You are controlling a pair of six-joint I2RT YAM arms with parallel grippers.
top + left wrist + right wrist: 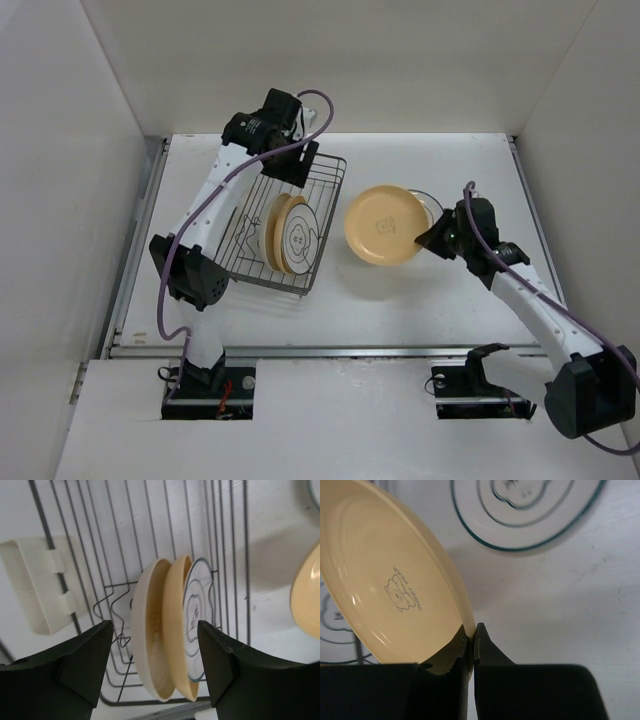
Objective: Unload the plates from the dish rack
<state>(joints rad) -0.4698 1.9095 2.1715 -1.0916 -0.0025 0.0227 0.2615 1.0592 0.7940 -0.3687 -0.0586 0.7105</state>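
Holding 3 upright plates (pixel 290 236) (2 tan, 1 white), dish rack (pixel 326 224) sits left. Left gripper (pixel 155 626) over it, fingers spread wide, empty. Right gripper (pixel 472 630) pinches yellow plate (pixel 382 226) rim, right of rack. Right wrist alone shows white plate (pixel 530 510) clearly, lying flat.

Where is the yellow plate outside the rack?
Top view: the yellow plate is right of the dish rack, its rim clamped in the right end effector.
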